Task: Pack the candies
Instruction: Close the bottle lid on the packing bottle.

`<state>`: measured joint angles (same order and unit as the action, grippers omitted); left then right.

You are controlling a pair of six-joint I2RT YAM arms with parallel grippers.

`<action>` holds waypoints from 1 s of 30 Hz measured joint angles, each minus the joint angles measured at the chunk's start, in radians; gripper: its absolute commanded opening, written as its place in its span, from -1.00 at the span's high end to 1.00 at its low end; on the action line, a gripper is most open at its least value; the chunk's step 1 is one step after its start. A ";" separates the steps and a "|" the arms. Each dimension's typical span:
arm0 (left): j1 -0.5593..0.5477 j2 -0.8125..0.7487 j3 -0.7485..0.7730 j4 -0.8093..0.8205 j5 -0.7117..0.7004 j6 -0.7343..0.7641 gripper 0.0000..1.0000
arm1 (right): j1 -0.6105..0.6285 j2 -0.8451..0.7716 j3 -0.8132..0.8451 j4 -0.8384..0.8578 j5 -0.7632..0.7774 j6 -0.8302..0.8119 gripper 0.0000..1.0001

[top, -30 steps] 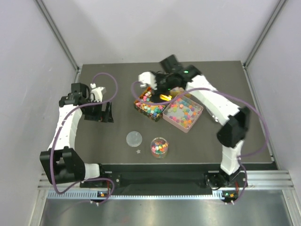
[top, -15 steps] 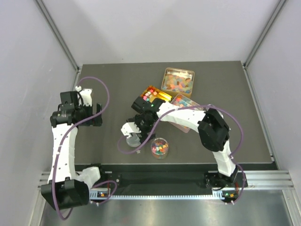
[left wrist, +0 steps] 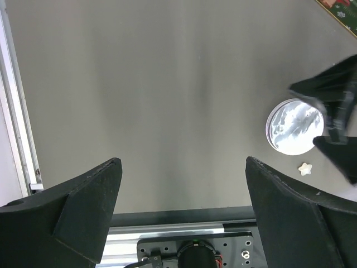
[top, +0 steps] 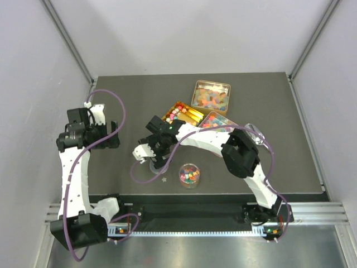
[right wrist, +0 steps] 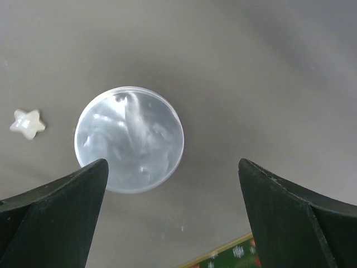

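Right gripper [right wrist: 173,167] released, jaws wide, above the lid [right wrist: 129,147]; left gripper [left wrist: 184,162] released too, holding nothing.
Lid: clear glossy round disc, flat on matte grey table [top: 128,95]; white star [right wrist: 27,123] just beside it, shape clearest in wrist views; candies [top: 189,176] seen only from top: tiny bright bits in a clear round jar [top: 189,165] and three rectangular tins [top: 211,96].
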<state>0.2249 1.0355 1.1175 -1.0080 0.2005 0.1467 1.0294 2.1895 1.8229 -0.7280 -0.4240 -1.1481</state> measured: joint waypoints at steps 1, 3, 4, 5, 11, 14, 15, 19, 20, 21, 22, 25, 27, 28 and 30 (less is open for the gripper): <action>0.002 -0.002 0.000 -0.002 0.002 0.000 -0.93 | 0.002 0.016 0.013 -0.004 -0.003 0.000 -0.99; 0.005 -0.011 0.000 -0.006 0.005 0.000 -0.93 | 0.004 0.047 0.047 -0.024 -0.010 0.000 -0.99; 0.006 -0.016 0.000 -0.007 0.008 0.000 -0.93 | 0.004 0.063 0.067 -0.039 -0.014 -0.001 -0.99; 0.007 -0.021 0.000 -0.009 0.010 0.000 -0.93 | 0.004 0.079 0.093 -0.059 -0.019 -0.002 -0.99; 0.011 -0.034 0.001 -0.009 0.020 -0.001 -0.93 | 0.004 0.107 0.155 -0.147 -0.035 -0.021 -0.99; 0.011 -0.034 0.001 -0.009 0.024 -0.003 -0.93 | 0.005 0.107 0.154 -0.179 -0.036 -0.034 -0.99; 0.011 -0.034 0.001 -0.009 0.026 -0.003 -0.93 | 0.005 0.107 0.154 -0.185 -0.035 -0.037 -0.99; 0.012 -0.034 0.001 -0.009 0.036 -0.008 -0.92 | 0.008 0.107 0.144 -0.191 -0.032 -0.039 -0.99; 0.012 -0.034 0.001 -0.009 0.040 -0.010 -0.92 | 0.009 0.107 0.135 -0.185 -0.031 -0.039 -0.99; 0.013 -0.034 0.001 -0.009 0.045 -0.011 -0.92 | 0.011 0.107 0.122 -0.177 -0.027 -0.039 -0.99; 0.013 -0.034 0.001 -0.008 0.047 -0.012 -0.92 | 0.012 0.107 0.114 -0.176 -0.022 -0.039 -0.99; 0.013 -0.032 0.001 -0.008 0.052 -0.014 -0.92 | 0.016 0.108 0.105 -0.173 -0.014 -0.039 -0.99; 0.013 -0.029 0.001 -0.008 0.055 -0.014 -0.92 | 0.018 0.108 0.103 -0.168 -0.009 -0.039 -0.99; 0.013 -0.027 0.001 -0.008 0.057 -0.014 -0.92 | 0.018 0.108 0.102 -0.165 -0.006 -0.039 -0.99; 0.014 -0.024 0.001 -0.008 0.058 -0.014 -0.91 | 0.018 0.108 0.102 -0.154 -0.001 -0.039 -0.99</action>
<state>0.2386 1.0119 1.1183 -1.0164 0.2581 0.1322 1.0477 2.2978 1.9247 -0.8825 -0.4248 -1.1866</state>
